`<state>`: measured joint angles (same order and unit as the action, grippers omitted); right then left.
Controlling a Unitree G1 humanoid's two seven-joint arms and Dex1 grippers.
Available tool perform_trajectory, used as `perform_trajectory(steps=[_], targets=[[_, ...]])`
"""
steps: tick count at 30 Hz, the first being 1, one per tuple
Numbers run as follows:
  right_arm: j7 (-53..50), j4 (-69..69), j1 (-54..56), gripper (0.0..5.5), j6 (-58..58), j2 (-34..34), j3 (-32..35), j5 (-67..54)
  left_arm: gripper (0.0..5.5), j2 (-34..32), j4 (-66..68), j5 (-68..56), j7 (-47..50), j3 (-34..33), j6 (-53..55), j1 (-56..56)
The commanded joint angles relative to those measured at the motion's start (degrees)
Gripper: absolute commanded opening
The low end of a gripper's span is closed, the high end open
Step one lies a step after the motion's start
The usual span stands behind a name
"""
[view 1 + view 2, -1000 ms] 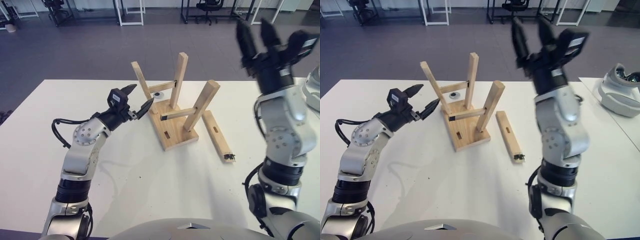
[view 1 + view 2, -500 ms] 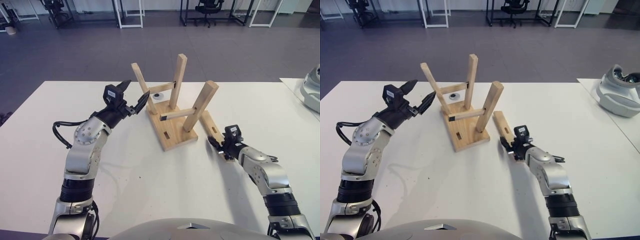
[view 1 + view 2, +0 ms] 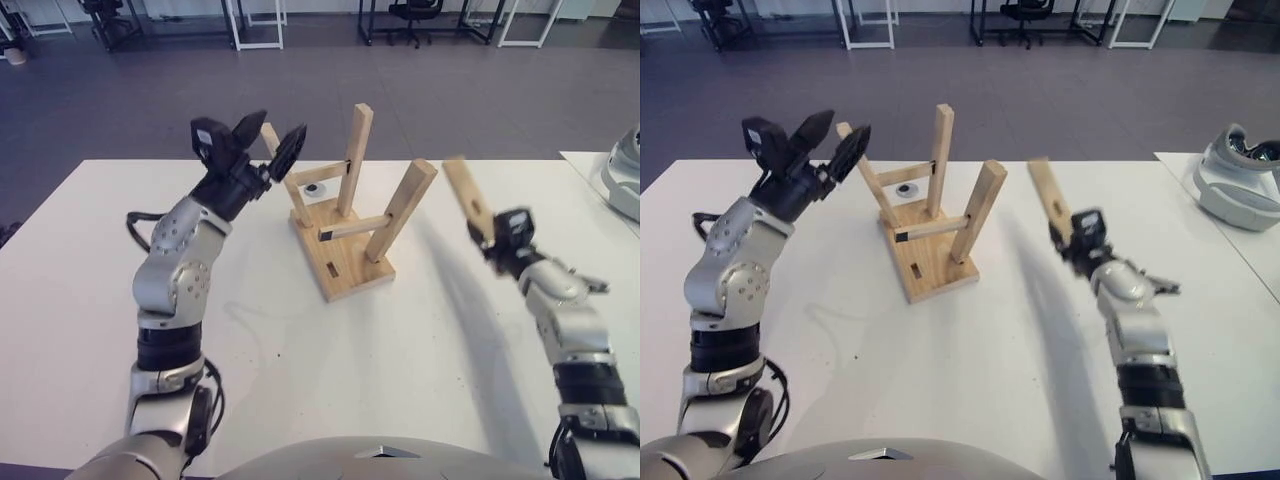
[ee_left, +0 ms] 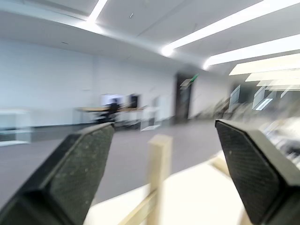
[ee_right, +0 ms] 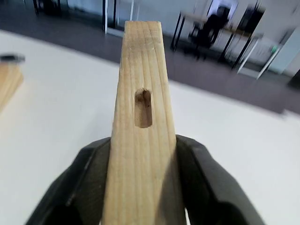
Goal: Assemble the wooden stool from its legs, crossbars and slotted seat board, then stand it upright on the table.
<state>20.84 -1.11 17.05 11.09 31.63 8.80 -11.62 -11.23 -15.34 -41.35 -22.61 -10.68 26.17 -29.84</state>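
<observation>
**Step in hand.** Fitting the fourth leg. The stool (image 3: 345, 215) stands inverted. Its seat board (image 3: 340, 268) lies flat on the surface (image 3: 300, 380), about midway between the left and right edges and nearer the far edge. Three legs are seated in the board; one crossbar joins the two far legs, and another on the near-right leg has a free end. The near-left corner of the board carries no leg, and slots show in the board near that corner.

**Loose leg.** The right gripper (image 3: 505, 240) holds the fourth leg (image 3: 462, 195) clear of the surface, between the stool and the right edge. Its fingers (image 5: 89, 183) are clamped on the lower end, one on each side face. The long axis is steeply tilted, with the free end pointing up and toward the far-left corner of the surface. A slot (image 5: 143, 108) in one face looks toward the wrist camera.

**Left gripper.** The left gripper (image 3: 270, 142) is raised at the top of the far-left leg (image 3: 283, 170). Its fingers are spread wide and grasp nothing.

**Stool orientation.** The seated legs point upward and splay slightly. The board's edges sit at an angle to the surface's edges.

**Next move (judgement).**
1. Carry the loose leg over the bare corner.
2. Match its tilt to the other legs, with its slot facing the crossbar's free end.
3. Press it home, with the left gripper steadying the frame.

The stool is not yet stood upright.
</observation>
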Motion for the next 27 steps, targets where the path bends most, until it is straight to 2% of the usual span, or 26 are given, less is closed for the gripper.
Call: perform_trajectory(steps=[1, 4, 7, 17, 25, 27], targets=[[7.63, 8.02, 9.26, 2.07, -7.83, 1.89, -3.23, -0.34, 3.96, 4.42, 4.78, -14.01, 4.01, -4.35, 6.49, -7.60], [11.90, 13.09, 14.25, 2.07, -12.33, 1.14, -9.31, 2.49, 3.96, 7.58, 7.35, -21.35, 5.95, -5.64, 7.80, -13.09], [13.62, 14.87, 16.21, 2.07, -13.48, -0.46, -12.72, 3.56, 3.96, 8.56, 5.56, -25.39, 5.58, -5.16, 8.45, -14.81], [14.38, 17.62, 16.40, 2.07, -15.00, -3.14, -12.92, 2.23, 2.22, 7.48, 5.18, -24.51, 5.52, -4.23, 7.44, -13.31], [13.84, 16.96, 16.70, 2.07, -15.35, -3.53, -12.98, 3.60, 1.06, 6.69, 3.91, -22.79, 4.01, -3.17, 6.06, -12.89], [13.78, 16.66, 16.95, 2.61, -15.02, -3.65, -13.51, 4.23, 1.04, 5.72, 3.46, -21.93, 3.67, -3.46, 5.52, -12.81]])
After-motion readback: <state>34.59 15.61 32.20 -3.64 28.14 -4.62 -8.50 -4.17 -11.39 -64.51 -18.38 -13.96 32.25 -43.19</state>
